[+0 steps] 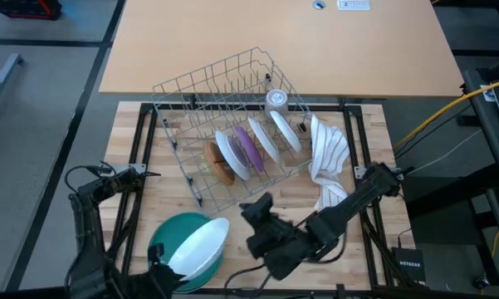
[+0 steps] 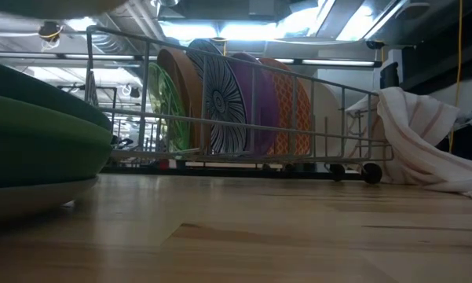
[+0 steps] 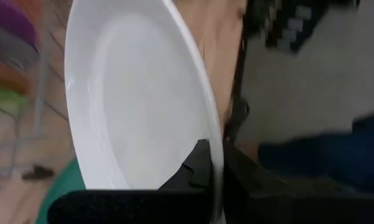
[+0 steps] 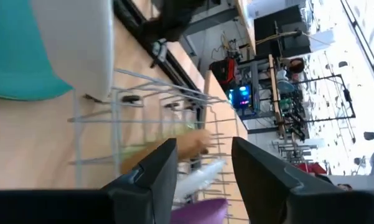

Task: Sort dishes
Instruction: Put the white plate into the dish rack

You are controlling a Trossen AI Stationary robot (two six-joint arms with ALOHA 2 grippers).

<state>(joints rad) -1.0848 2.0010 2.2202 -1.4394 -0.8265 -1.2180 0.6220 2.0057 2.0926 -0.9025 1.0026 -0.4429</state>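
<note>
A large round white plate [image 1: 201,245] is held tilted over a stack of larger dishes near the front-left corner of the pale wooden worktop [image 1: 232,218], its rim clamped between the dark fingers of the left gripper [image 3: 210,177], which closes on the plate's edge in the left wrist view. Below it sits a teal bowl [image 1: 176,227] on that stack; the low view shows the stack's side as a dark teal layer, a green bowl [image 2: 39,145] and a pale plate at the bottom resting on the wood. Toward the middle of the worktop stands a grey wire dish rack [image 1: 232,124], set at an angle, holding smaller dishes upright in a row: a clear green plate [image 2: 163,102], a brown plate [image 1: 219,159], a black-patterned white plate [image 2: 224,98], a purple plate [image 1: 247,146], an orange-patterned plate [image 2: 290,110] and white plates [image 1: 284,130]. A white cloth with thin stripes [image 1: 328,162] lies crumpled just beside the rack toward the right edge. The right gripper [image 1: 256,218] hovers near the front edge, just in front of the rack, its two fingers spread apart with nothing between them. The butcher-block surface meets a smooth tan tabletop [image 1: 282,46] at its back edge; yellow cables [image 1: 448,108] run past the right side, and ceiling lights and shelving show in the room behind.
</note>
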